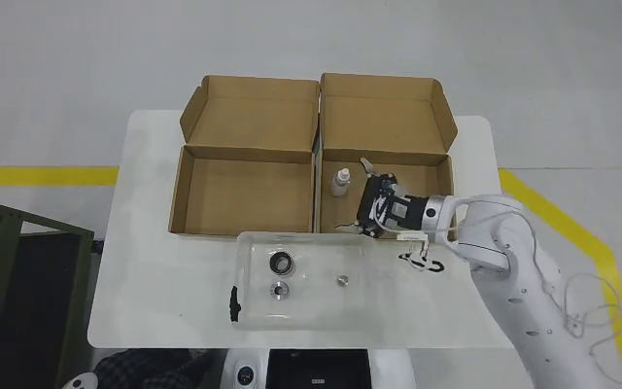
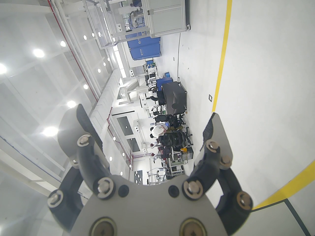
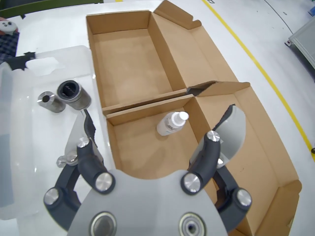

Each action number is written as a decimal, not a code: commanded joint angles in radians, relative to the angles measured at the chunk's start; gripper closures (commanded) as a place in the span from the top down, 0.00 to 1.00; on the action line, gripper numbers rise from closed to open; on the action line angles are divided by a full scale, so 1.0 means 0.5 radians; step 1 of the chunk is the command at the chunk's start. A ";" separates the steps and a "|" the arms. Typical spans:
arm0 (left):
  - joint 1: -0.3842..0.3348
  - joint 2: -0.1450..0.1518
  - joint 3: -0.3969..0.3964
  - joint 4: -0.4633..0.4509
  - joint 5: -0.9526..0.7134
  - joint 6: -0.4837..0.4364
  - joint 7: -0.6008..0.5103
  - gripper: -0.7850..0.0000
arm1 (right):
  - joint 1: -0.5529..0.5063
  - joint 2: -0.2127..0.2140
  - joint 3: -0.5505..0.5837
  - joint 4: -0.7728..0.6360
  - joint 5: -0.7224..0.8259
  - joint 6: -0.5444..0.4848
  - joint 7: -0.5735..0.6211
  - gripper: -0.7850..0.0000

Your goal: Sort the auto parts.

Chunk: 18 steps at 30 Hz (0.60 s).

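Observation:
My right gripper (image 1: pixel 358 197) (image 3: pixel 158 117) hangs open and empty over the right cardboard box (image 1: pixel 442 180) (image 3: pixel 248 133). A white bottle (image 1: pixel 340 182) (image 3: pixel 171 124) stands in that box's corner, just ahead of the spread fingers. The left box (image 1: pixel 243 194) (image 3: pixel 133 65) holds nothing. In the clear tray (image 1: pixel 311 243) (image 3: pixel 49 62) stand a black-cored bearing (image 1: pixel 283 261) (image 3: pixel 73 94) and a small metal cylinder (image 1: pixel 280 290) (image 3: pixel 50 101); a small bolt (image 1: pixel 342 281) (image 3: pixel 66 159) lies there too. My left gripper (image 2: pixel 147 112) is open, empty, and faces the room.
A black part (image 1: pixel 233 304) (image 3: pixel 18 61) lies at the tray's left edge. A small black clip-like piece (image 1: pixel 420 259) rests on the white table (image 1: pixel 146 243) under the right arm. A dark green cart (image 1: pixel 39 292) stands left of the table.

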 commanded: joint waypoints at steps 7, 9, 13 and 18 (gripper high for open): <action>0.000 0.000 0.000 0.000 0.000 0.000 0.000 1.00 | -0.216 0.034 -0.014 -0.264 -0.067 -0.079 0.084 1.00; 0.000 0.000 0.000 0.000 0.000 0.000 0.000 1.00 | -0.258 0.040 -0.019 -0.295 -0.109 -0.086 0.081 1.00; 0.000 0.000 0.000 0.000 0.000 0.000 0.000 1.00 | -0.332 0.056 -0.035 -0.365 -0.238 -0.128 0.112 1.00; 0.000 0.000 0.000 0.000 0.000 0.000 0.000 1.00 | -0.393 0.069 -0.082 -0.426 -0.379 -0.160 0.161 1.00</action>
